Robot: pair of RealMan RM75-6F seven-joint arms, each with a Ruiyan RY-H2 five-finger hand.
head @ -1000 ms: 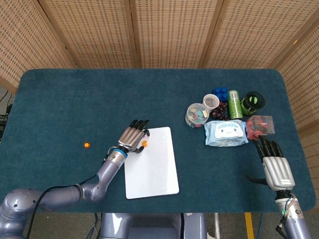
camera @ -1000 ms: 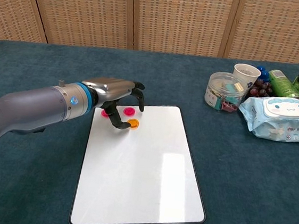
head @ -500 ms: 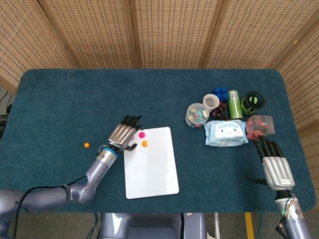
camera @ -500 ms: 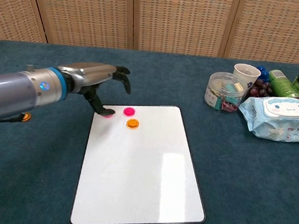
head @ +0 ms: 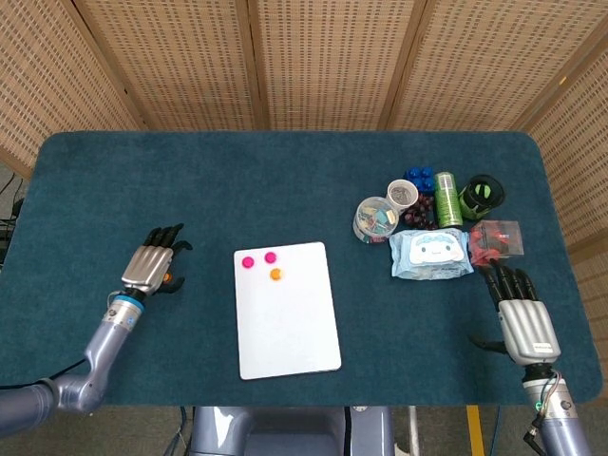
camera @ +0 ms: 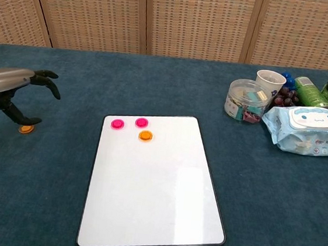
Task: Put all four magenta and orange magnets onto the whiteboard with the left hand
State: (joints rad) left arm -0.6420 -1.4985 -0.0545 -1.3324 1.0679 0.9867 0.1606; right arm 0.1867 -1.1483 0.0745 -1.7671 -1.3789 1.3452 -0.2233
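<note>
From the head view, the whiteboard lies near the middle of the table, with two magenta magnets side by side at its top left corner and one orange magnet just below them, all on the board. The left hand is well to the left of the whiteboard, palm down, fingers spread and curled downward. Under it a speck of orange shows at the thumb side; that is the last orange magnet, on the cloth and off the board. The right hand hovers far to the right of the whiteboard, flat, fingers straight and slightly apart, holding nothing.

From the chest view, the left hand hovers with fingers apart and hooked, thumb tip coming down right at the last orange magnet; I cannot tell whether it touches. Nothing is pinched yet.

The risks, as I see it: the magnet is small and flat on soft cloth, so a fingertip could push it away or flip it instead of catching it. A weak pinch might drop it on the way to the whiteboard. And setting it down close to the three magnets there could make it snap onto one or knock them about.
</note>
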